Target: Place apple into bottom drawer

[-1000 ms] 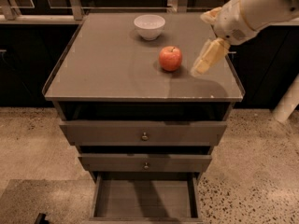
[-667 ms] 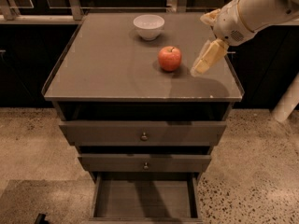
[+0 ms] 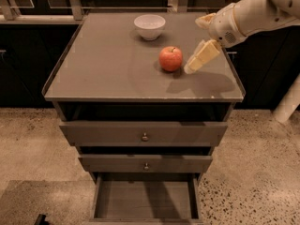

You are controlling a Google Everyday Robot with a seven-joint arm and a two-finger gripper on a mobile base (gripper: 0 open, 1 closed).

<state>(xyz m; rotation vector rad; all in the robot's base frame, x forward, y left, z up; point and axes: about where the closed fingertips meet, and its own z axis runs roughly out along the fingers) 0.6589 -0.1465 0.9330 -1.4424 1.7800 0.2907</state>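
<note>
Resting on the tabletop (image 3: 108, 69), the apple (image 3: 170, 58) is flanked closely by the gripper (image 3: 192, 45), fingers (image 3: 202, 56) spread open for a grasp. The bottom drawer (image 3: 145, 200) is pulled out to receive it.

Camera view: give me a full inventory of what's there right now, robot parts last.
apple: one, red-orange, on the cabinet top, right of centre
white bowl: one, white, on the cabinet top near its back edge, behind the apple
cabinet top: one, grey-brown, bears both
upper drawers: two, grey-brown, round metal knobs, below the top
bottom drawer: one, grey-brown, pulled out, lowest
floor: speckled beige, around the cabinet
arm: one, white, reaching in from the right
gripper: one, cream, just right of the apple
</note>
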